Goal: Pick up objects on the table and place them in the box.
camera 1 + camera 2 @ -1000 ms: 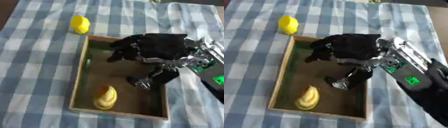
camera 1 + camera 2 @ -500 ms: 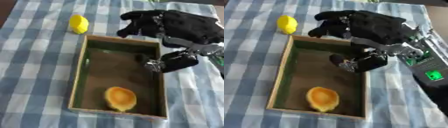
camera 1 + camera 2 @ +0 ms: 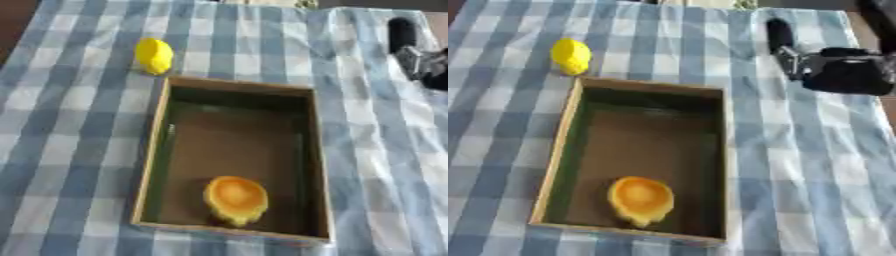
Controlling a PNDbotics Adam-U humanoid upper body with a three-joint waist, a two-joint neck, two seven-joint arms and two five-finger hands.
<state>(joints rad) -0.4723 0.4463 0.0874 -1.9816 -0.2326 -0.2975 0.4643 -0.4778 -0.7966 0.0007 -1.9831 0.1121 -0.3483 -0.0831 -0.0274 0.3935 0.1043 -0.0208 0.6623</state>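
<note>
Your checked tablecloth (image 3: 815, 165) fills the scene, the wooden box (image 3: 557, 155) at its centre. Your right hand (image 3: 846, 75) rests at the right edge, holding nothing, finger position unclear. An orange-yellow object (image 3: 640, 199) lies inside the box's near end; a yellow fruit (image 3: 570, 55) sits just beyond its far-left corner.

cloth (image 3: 70, 125): blue-white check | box (image 3: 317, 165): tan rim, dark inside | lemon (image 3: 154, 55): yellow | fruit in box (image 3: 236, 199): orange-yellow | right hand (image 3: 846, 75): black

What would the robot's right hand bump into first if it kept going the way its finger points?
Probably nothing. The right hand points a finger toward the far edge of the checked cloth, away from the box and lemon.
</note>
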